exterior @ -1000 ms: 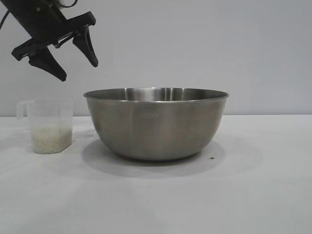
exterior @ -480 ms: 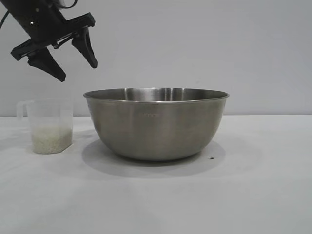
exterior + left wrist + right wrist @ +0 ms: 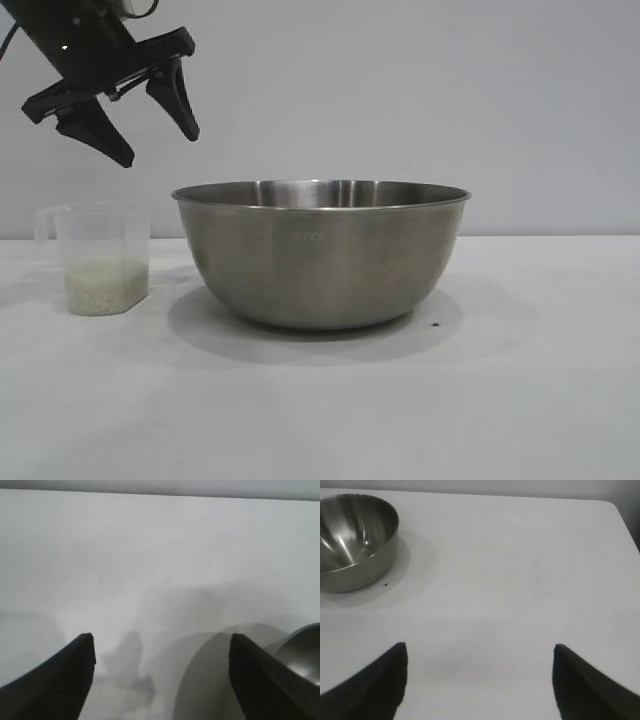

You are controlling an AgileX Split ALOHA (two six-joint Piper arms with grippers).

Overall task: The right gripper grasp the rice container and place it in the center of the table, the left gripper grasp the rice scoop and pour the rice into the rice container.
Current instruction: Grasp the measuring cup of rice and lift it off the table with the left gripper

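The rice container (image 3: 320, 255), a wide steel bowl, stands at the middle of the white table (image 3: 520, 400); it also shows in the right wrist view (image 3: 352, 540). Left of it stands the rice scoop (image 3: 100, 258), a clear cup with rice (image 3: 105, 286) in its lower part. My left gripper (image 3: 160, 148) hangs open in the air above the scoop, holding nothing; in its own view (image 3: 161, 641) the bowl's rim (image 3: 302, 652) shows at the edge. My right gripper (image 3: 480, 647) is open over bare table, away from the bowl, and is out of the exterior view.
A plain grey wall (image 3: 450, 100) rises behind the table. The table's far corner (image 3: 612, 505) shows in the right wrist view. A small dark speck (image 3: 434, 323) lies beside the bowl's base.
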